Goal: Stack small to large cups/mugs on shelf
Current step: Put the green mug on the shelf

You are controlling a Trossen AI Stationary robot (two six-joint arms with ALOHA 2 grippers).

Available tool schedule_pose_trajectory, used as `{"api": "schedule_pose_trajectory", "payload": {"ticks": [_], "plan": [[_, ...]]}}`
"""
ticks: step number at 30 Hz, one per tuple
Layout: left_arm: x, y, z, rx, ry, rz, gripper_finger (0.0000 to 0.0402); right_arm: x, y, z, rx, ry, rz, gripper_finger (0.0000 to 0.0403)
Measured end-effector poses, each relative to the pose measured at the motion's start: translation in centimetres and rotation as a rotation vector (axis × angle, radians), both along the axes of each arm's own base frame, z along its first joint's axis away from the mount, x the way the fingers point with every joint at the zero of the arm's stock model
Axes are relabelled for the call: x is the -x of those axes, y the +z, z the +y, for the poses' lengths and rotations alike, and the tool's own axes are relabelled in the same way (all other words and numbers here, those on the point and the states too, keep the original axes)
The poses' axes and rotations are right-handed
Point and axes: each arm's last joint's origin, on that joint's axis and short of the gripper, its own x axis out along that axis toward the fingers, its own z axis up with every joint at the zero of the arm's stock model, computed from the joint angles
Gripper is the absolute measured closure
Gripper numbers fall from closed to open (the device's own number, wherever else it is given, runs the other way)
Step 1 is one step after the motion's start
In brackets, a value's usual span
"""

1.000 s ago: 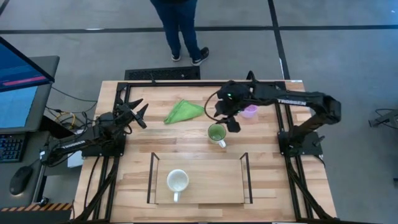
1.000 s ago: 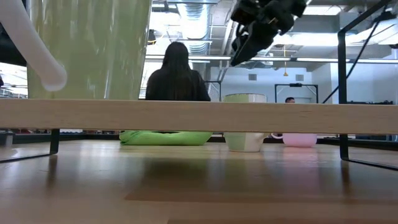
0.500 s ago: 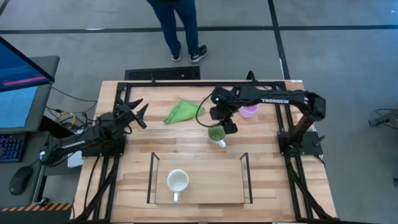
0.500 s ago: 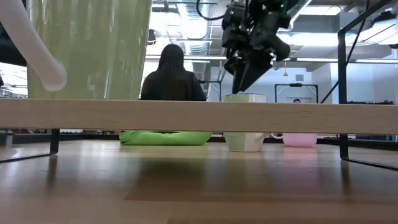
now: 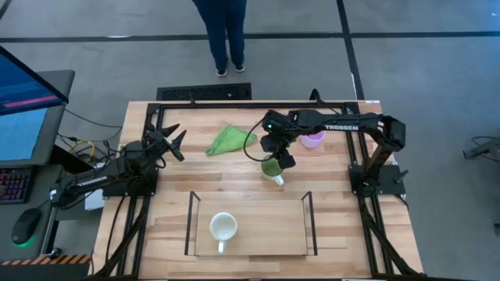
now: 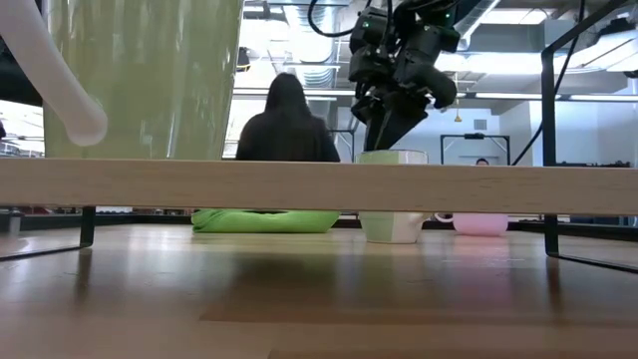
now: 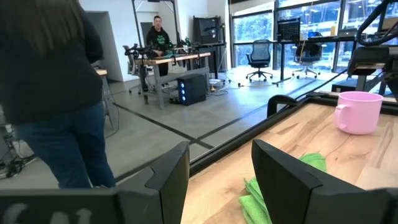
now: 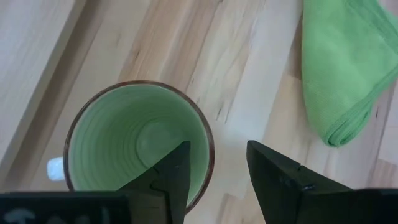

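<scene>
The green mug (image 5: pixel 272 168) stands upright on the table behind the shelf; it also shows in the low view (image 6: pixel 392 225). My right gripper (image 8: pixel 214 155) is open and points down just above the mug's rim (image 8: pixel 207 144). One finger is over the mug's hollow and one is outside its wall, and neither touches it. The white mug (image 5: pixel 223 228) stands on the shelf's clear top (image 5: pixel 266 234). The light purple mug (image 5: pixel 314 140) stands on the table at the far right. My left gripper (image 5: pixel 176 142) is open and empty at the table's left.
A green cloth (image 5: pixel 230 139) lies on the table, far of centre, left of the green mug. The shelf's black side frames (image 5: pixel 308 222) stand near the front edge. A person (image 5: pixel 225 31) stands beyond the far edge.
My right gripper has come down and a little toward the table's left and near edge. It has tipped to point down and now stands over the green mug's rim. The mugs have not moved.
</scene>
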Motion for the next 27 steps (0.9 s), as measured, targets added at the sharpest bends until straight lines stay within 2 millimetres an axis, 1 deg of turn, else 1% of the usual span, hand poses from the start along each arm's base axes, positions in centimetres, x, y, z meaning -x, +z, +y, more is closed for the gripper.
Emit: {"api": "schedule_pose_trajectory", "payload": {"ticks": [5, 13, 17, 27], "plan": [[0.0, 0.0, 0.0, -0.001, 0.000, 0.001, 0.0235, -0.1, 0.0, 0.2, 0.000, 0.005, -0.003, 0.0226], [0.0, 0.0, 0.0, -0.002, 0.001, 0.002, 0.0235, -0.6, 0.1, 1.8, 0.015, 0.048, -0.014, 0.0226], [0.0, 0.0, 0.0, -0.002, 0.000, 0.002, 0.0235, -0.9, 0.2, 1.8, 0.074, 0.007, -0.029, 0.0226], [0.0, 0.0, 0.0, -0.002, 0.000, 0.002, 0.0235, -0.7, 0.1, 1.4, 0.050, -0.042, -0.016, 0.0226]]}}
